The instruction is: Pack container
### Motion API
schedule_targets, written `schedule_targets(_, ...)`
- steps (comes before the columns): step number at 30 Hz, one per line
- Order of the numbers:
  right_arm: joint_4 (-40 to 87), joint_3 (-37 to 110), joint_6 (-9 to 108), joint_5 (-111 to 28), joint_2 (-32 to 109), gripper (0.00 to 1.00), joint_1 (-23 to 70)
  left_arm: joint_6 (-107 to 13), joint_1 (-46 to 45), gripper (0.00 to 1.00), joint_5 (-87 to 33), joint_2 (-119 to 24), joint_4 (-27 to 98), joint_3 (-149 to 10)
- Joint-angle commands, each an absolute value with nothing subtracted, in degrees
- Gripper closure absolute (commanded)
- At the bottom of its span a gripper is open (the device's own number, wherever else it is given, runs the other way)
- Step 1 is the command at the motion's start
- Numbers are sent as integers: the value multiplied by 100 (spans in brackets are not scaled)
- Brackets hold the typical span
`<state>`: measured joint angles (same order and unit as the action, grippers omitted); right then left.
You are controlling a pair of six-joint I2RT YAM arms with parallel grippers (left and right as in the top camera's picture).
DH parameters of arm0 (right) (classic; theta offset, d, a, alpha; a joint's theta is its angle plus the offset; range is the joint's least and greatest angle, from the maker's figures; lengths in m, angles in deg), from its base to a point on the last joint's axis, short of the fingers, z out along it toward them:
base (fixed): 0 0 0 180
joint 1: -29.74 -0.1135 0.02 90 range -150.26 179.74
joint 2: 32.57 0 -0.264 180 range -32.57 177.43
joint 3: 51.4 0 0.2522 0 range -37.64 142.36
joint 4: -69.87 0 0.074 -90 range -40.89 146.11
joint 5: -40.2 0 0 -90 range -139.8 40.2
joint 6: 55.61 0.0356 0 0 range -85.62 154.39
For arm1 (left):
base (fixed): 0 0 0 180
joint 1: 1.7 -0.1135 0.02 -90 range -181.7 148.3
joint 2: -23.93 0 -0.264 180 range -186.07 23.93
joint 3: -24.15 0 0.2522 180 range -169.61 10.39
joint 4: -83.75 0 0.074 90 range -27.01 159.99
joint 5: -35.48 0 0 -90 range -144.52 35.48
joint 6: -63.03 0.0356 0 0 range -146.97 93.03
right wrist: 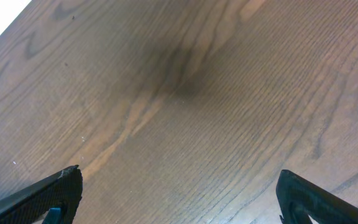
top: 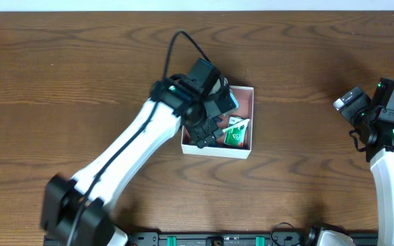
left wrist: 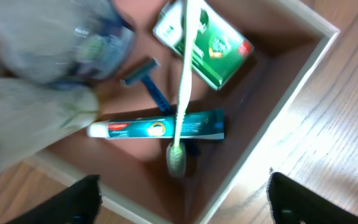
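The container [top: 224, 152] is a square white box with a pinkish-brown inside, at the table's middle. In the left wrist view its white wall [left wrist: 291, 93] encloses a toothpaste tube [left wrist: 160, 126], a green-and-white toothbrush [left wrist: 184, 74] lying across it, a blue razor [left wrist: 143, 68] and a green-and-white carton [left wrist: 213, 43]. The carton also shows in the overhead view [top: 236, 132]. My left gripper [top: 207, 139] hovers over the container's near-left part, open and empty [left wrist: 183, 180]. My right gripper [top: 347, 102] is open and empty over bare wood [right wrist: 179, 177], far right of the container.
A blurred bottle and a pale tube fill the upper left of the left wrist view, over the container's far side. The left arm [top: 135, 147] crosses the table diagonally from the front left. The table is dark wood [top: 81, 68].
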<state>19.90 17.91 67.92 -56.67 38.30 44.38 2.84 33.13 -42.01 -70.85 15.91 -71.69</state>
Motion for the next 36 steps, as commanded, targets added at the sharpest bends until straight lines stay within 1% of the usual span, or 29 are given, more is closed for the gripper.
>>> schedule_targets(1, 1984, 1850, 6865, -5685, 3821, 1, 4473, -512, 3311, 2, -4216, -6229, 1518, -7171)
schedule_targets(4, 1984, 1850, 6865, -5685, 3821, 1, 4473, -781, 3311, 2, -4216, -5595, 1405, -7171)
schedule_targets(10, 1984, 1850, 6865, -5685, 3821, 1, 4473, -781, 3311, 2, -4216, -4544, 843, -7169)
schedule_targets(17, 1984, 1850, 6865, -5685, 3821, 1, 4473, -805, 3311, 2, -4212, -3735, -860, -7169)
schedule_targets(21, 1984, 1850, 6865, -5685, 3821, 1, 4473, -1290, 3311, 2, -4212, -3298, -1480, -7169)
schedule_targets(27, 1986, 1850, 6865, -5685, 3821, 1, 4473, -1909, 3293, 2, -4209, -2592, -1458, -7075)
schedule_targets(30, 1984, 1850, 6865, -5685, 3821, 1, 4473, -1915, 2983, 2, -4174, -2165, -1196, -6787)
schedule_targets(32, 1984, 1850, 6865, -5685, 3821, 1, 4473, -1887, 2631, 2, -4198, -1818, -836, -6424)
schedule_targets(36, 1984, 1850, 6865, -5685, 3821, 1, 4473, -1675, 1877, 2, -4216, -1088, 417, -5438)
